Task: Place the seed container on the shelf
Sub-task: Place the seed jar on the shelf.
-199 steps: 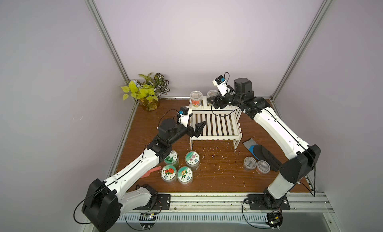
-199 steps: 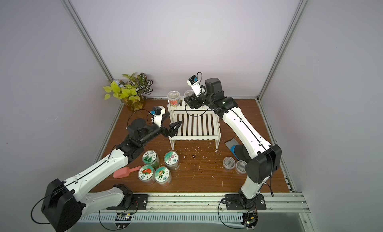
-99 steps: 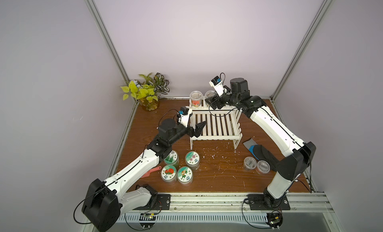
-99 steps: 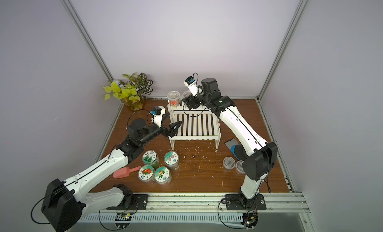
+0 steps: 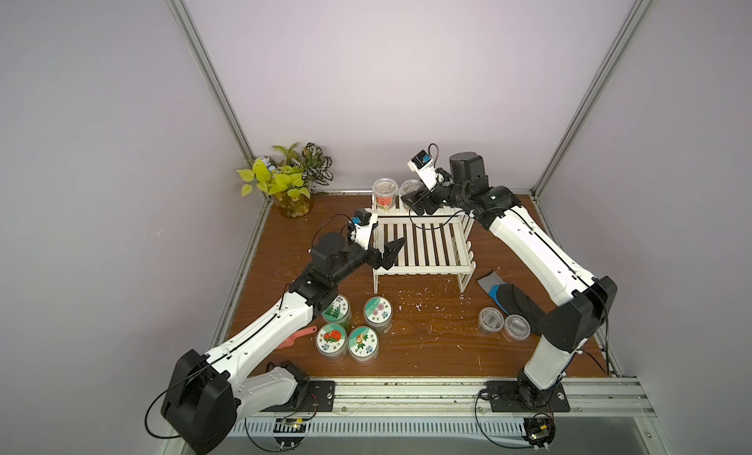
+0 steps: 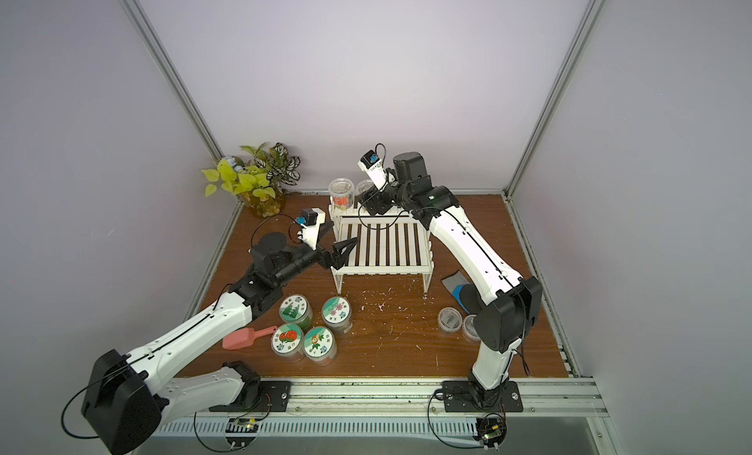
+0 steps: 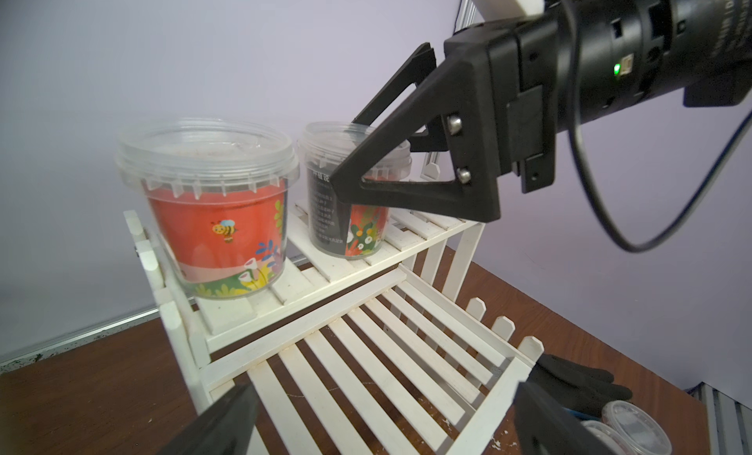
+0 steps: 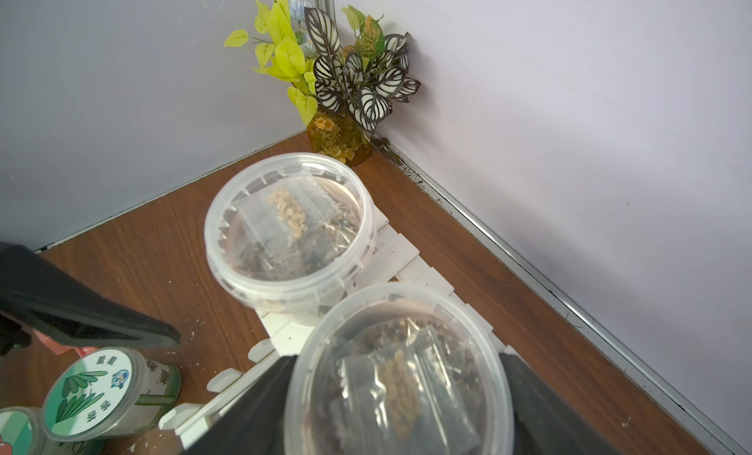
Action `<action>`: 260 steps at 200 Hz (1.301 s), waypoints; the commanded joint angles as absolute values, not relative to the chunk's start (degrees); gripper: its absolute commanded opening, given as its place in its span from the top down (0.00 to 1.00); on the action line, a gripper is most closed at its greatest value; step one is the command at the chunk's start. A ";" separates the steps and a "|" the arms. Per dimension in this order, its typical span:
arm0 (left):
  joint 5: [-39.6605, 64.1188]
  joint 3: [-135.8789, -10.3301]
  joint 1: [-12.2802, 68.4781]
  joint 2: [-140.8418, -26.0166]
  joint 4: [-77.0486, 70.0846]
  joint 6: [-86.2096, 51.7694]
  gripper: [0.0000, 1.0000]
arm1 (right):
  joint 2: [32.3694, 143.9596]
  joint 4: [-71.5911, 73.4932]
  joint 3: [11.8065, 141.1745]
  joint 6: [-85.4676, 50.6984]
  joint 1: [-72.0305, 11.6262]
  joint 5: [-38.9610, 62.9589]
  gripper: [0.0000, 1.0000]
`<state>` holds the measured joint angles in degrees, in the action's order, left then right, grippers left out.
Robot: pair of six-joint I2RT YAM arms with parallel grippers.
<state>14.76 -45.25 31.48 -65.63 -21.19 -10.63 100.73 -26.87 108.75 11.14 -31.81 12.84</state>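
We reckon only release remains: the seed container stands on the upper tier of the shelf beside the left-end red tub, the right gripper flanking it, clamped or freed we cannot tell, while the left gripper gapes empty.

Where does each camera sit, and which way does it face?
Top views: high in front, looking down on the brown wooden table; left claw and right claw both show.
Left wrist: faces the white slatted two-tier shelf; own open claw tips show.
Right wrist: looks down on the clear lidded seed tub; own claw straddles it.
Shared: both wrist views show that tub on the shelf.
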 commanded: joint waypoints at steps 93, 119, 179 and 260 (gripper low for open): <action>14.78 -46.00 30.99 -65.48 -21.71 -9.93 0.00 | 100.27 -23.22 108.75 11.84 -32.07 14.06 0.20; 14.85 -46.01 30.98 -65.57 -21.71 -10.07 0.00 | 100.20 -23.20 108.37 11.85 -32.06 14.80 0.19; 15.37 -46.70 30.94 -65.56 -20.58 -9.67 0.00 | 99.04 -23.46 108.31 11.79 -32.08 14.24 0.14; 19.25 -46.96 30.97 -63.52 -16.48 -7.67 0.00 | 89.39 -24.00 104.02 9.84 -31.96 10.65 0.01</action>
